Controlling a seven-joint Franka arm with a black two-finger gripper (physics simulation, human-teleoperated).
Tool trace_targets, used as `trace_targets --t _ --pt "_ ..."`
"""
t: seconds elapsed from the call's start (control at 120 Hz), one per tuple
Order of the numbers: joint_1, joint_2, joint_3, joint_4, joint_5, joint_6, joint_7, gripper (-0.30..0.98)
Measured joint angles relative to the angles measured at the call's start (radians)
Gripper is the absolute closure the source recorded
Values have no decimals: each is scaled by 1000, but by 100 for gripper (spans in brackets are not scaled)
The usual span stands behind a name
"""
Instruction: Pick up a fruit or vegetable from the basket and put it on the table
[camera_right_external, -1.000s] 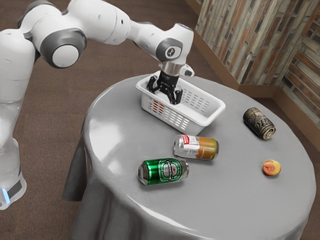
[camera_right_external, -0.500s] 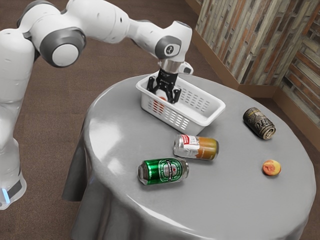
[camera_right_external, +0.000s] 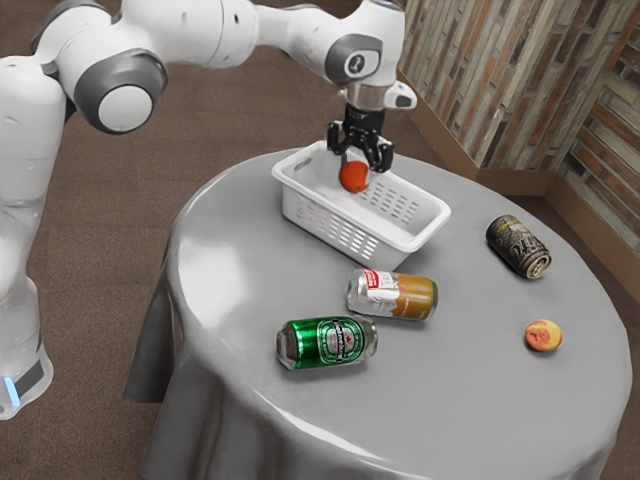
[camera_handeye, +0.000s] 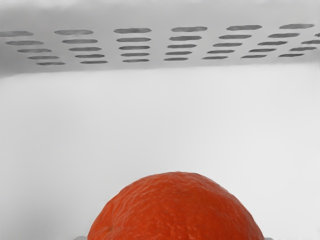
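In the exterior view my gripper (camera_right_external: 360, 163) is over the white basket (camera_right_external: 425, 232), shut on an orange-red fruit (camera_right_external: 354, 177) that hangs at about the height of the basket's rim. The same fruit (camera_handeye: 177, 210), with dimpled skin, looms large at the lower edge of the wrist view. Beyond it are the bare floor and slotted wall of the basket (camera_handeye: 160, 115).
On the grey table (camera_right_external: 460, 400) lie a green can (camera_right_external: 328, 342), a white-and-orange can (camera_right_external: 393, 295), a dark can (camera_right_external: 518, 247) and a small yellow-red fruit piece (camera_right_external: 543, 335). The basket's rim stands around and just below the held fruit.
My hand has risen out of the basket and shifted toward the exterior view's right. The orange-red fruit, earlier seen low through the basket's slots, has come up with it.
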Motion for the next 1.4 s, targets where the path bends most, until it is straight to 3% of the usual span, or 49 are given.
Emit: trace_targets --t 0.2,0.433,0.7,0.942,1.242,1.3,1.4 --pt "-34 1 -33 91 4 -7 5 40" --pt "-38 37 -148 210 12 -11 17 40" --pt "-33 184 -254 427 13 -29 32 40" --pt "-28 319 -297 591 12 -19 48 40" --pt "-27 393 -330 641 11 74 70 40" --pt "-20 393 -338 641 8 82 74 25" --pt "-3 392 -356 642 0 92 88 13"
